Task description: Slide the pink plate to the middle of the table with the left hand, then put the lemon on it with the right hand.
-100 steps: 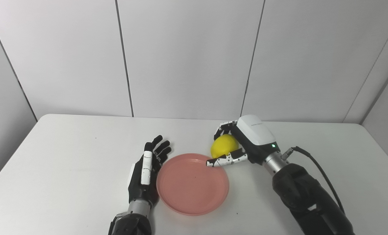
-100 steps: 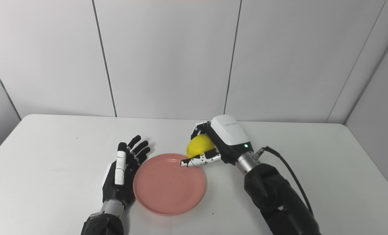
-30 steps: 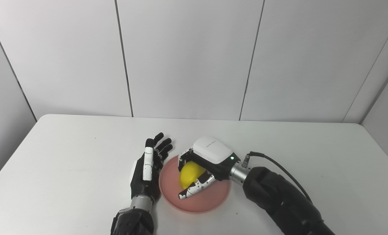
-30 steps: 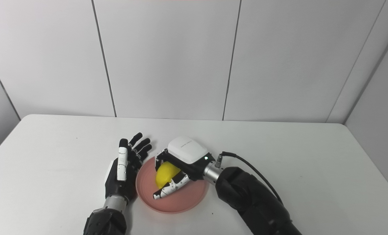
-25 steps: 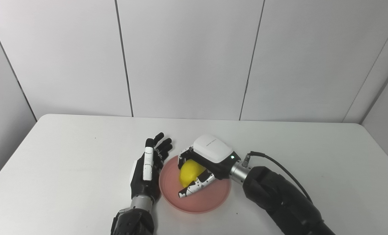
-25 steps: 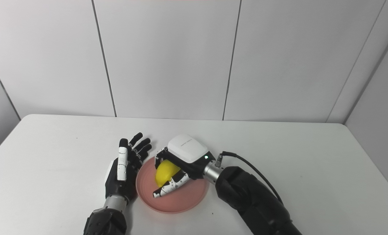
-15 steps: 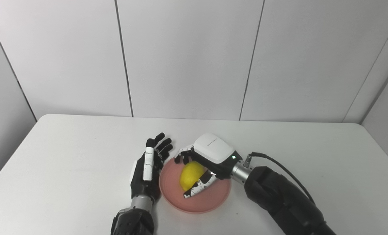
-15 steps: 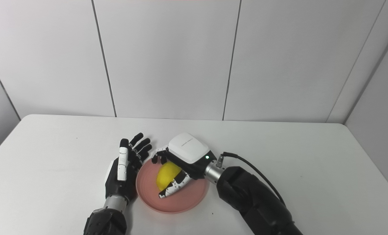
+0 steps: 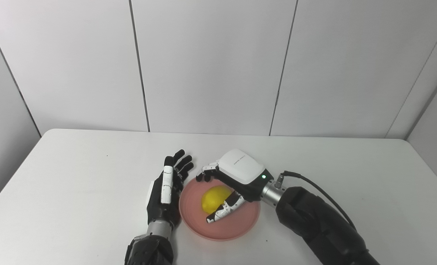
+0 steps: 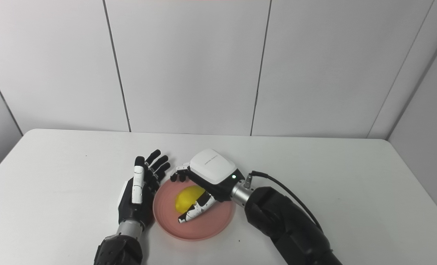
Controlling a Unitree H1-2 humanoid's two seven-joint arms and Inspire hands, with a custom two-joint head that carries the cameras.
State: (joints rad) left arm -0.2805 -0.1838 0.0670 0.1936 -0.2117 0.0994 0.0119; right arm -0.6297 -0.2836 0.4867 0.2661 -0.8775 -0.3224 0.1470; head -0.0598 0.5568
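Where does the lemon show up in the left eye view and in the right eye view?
Left eye view: the lemon sits just left of picture centre, low down, on the pink plate.
Right eye view: the lemon appears further left, again on the plate.
Shared landmark: the right hand, open, with its white back just above the lemon.

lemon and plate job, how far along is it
Done: the pink plate sits near the table's middle, with the lemon lying on it. In hand: the right hand is open over the lemon. The left hand is open beside the rim. Left: draw the right hand clear.
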